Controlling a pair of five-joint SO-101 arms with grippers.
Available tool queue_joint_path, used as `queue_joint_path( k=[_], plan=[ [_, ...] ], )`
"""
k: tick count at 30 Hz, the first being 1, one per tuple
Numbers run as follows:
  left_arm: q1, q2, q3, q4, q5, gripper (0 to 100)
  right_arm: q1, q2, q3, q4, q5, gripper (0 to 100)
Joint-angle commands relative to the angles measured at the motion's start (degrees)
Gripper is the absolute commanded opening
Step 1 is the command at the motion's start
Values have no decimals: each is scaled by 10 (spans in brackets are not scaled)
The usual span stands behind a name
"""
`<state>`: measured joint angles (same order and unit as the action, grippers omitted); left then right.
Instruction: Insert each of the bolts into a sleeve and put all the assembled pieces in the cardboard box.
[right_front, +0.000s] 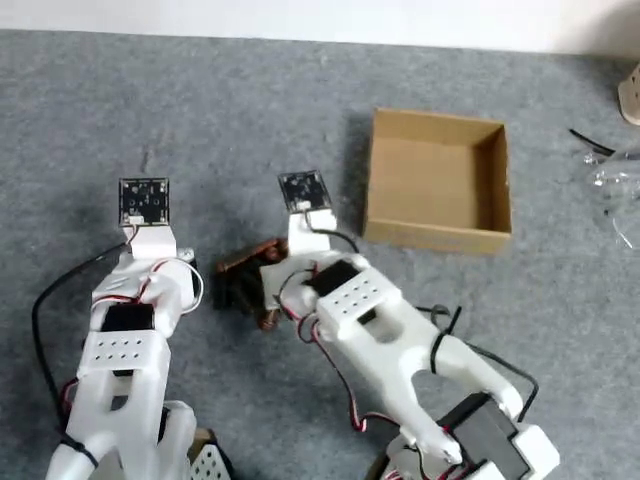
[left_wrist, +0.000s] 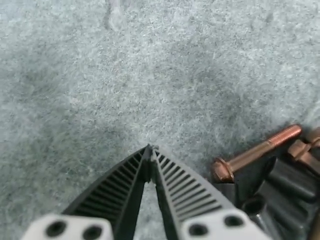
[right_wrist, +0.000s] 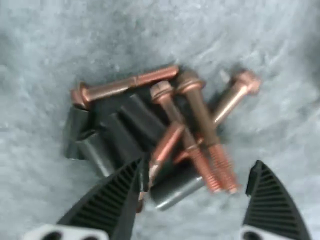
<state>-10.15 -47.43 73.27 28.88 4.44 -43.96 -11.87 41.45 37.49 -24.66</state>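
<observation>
A heap of copper bolts (right_wrist: 192, 112) and dark sleeves (right_wrist: 117, 135) lies on the grey felt; in the high view the heap (right_front: 245, 278) sits between the two arms. My right gripper (right_wrist: 197, 167) hangs open just above the heap, one finger on each side of the bolts' threaded ends, holding nothing. My left gripper (left_wrist: 150, 149) is shut and empty over bare felt, beside the heap; one bolt (left_wrist: 255, 155) and some sleeves (left_wrist: 285, 180) lie close to it. The cardboard box (right_front: 437, 235) stands open and empty, behind and to the right of the right arm (right_front: 355, 300).
Clear plastic pieces and a dark cable (right_front: 608, 175) lie at the table's right edge, with a pale wooden item (right_front: 630, 95) behind them. The left arm (right_front: 130, 330) stands at the front left. Open felt stretches behind and to the left.
</observation>
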Motion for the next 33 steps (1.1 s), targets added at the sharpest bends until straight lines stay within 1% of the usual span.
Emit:
queue_joint_path(
  k=[1,12,17,27,33],
  plan=[
    [-5,-18,-6,-12,5,6,-22,2,-25,-13,-65,293],
    [-6,-18,-6,-12,5,6,-16,76,-27,-13,-69,293],
    [-6,-18,-6,-12,5,6,-18,82,-28,14,-69,293],
    [-9,-18,-6,-12,5,6,-15,82,-24,17,-69,293],
    [-19,-18,-6,-12,7,6,-7,79,-48,115,-69,293]
  ],
)
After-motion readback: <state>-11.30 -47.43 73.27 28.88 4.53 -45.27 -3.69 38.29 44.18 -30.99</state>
